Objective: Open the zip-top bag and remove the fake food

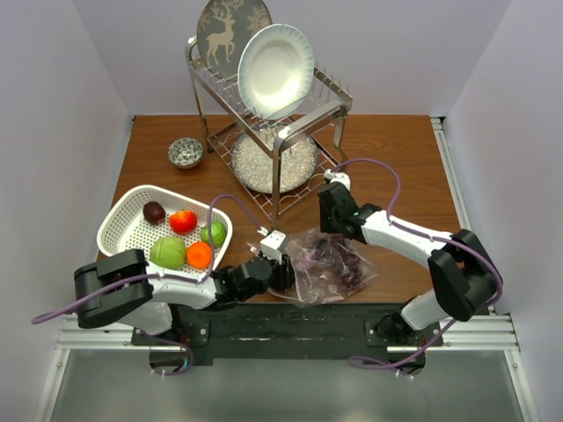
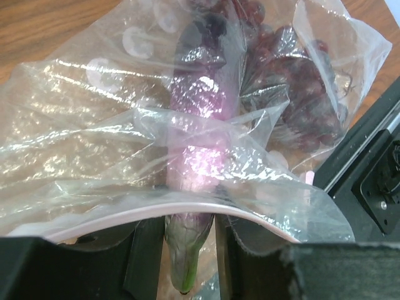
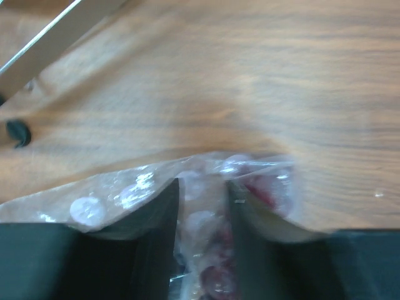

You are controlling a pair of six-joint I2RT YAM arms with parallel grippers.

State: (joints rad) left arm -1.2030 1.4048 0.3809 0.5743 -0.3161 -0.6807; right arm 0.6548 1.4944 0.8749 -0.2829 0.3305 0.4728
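A wooden table (image 1: 396, 158) carries a two-tier wire dish rack (image 1: 330, 110) at its far middle. A white plate (image 1: 275, 70) stands tilted in the rack's upper tier, a grey deer-patterned plate (image 1: 224, 31) is upright behind it to the left, and a speckled plate (image 1: 253, 163) lies in the lower tier. A small patterned bowl (image 1: 186, 152) sits just left of the rack (not touching it), and a white perforated basket (image 1: 132, 230) lies nearer, towards the left edge.
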